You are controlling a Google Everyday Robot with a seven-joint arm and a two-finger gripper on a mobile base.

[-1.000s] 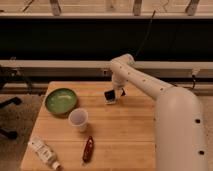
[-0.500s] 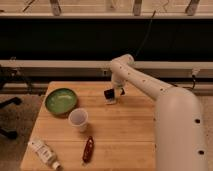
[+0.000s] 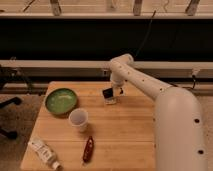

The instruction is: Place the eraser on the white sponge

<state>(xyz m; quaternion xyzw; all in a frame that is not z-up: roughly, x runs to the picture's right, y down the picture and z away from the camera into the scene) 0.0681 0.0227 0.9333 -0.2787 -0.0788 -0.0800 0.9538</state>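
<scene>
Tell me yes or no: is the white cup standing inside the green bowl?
No. The white cup stands on the wooden table just beside the green bowl, while the gripper hangs by the eraser farther back.

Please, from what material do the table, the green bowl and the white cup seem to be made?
The table looks like light wood with a matte finish: plank lines and grain show. The green bowl seems to be glazed ceramic or plastic; its rim looks smooth. The white cup could be paper or plastic, thin and matte. The gripper is at the table's far edge, near a black eraser.
</scene>
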